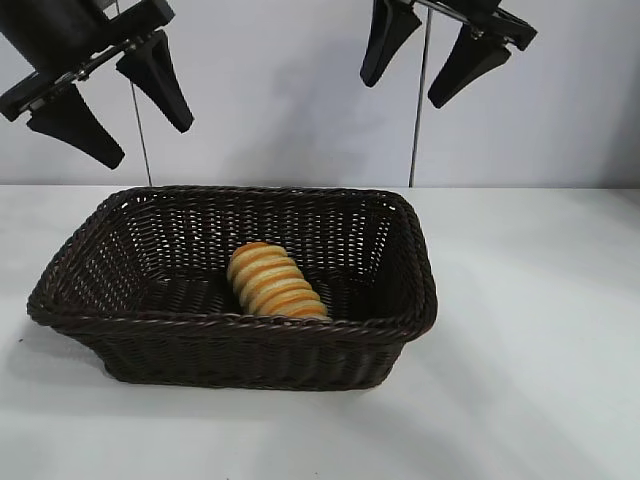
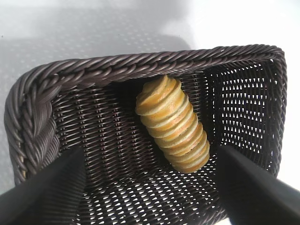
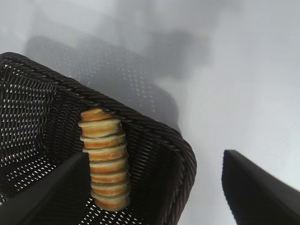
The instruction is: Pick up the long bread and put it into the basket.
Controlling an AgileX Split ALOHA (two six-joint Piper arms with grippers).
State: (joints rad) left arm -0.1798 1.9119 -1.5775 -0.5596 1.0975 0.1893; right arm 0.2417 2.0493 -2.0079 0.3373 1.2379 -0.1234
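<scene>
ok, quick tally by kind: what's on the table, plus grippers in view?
long bread: 1, lying inside the basket
basket: 1
grippers: 2, left gripper and right gripper, both open, empty, up above the basket
Total: 4

A plain white table [image 1: 540, 330] is seen stretching across the whole scene, backed by a pale wall. One thing is set directly on it: a large rectangular dark brown wicker basket [image 1: 150, 352] with sloping sides and a braided rim, placed left of centre, its long side turned toward the near edge.
</scene>
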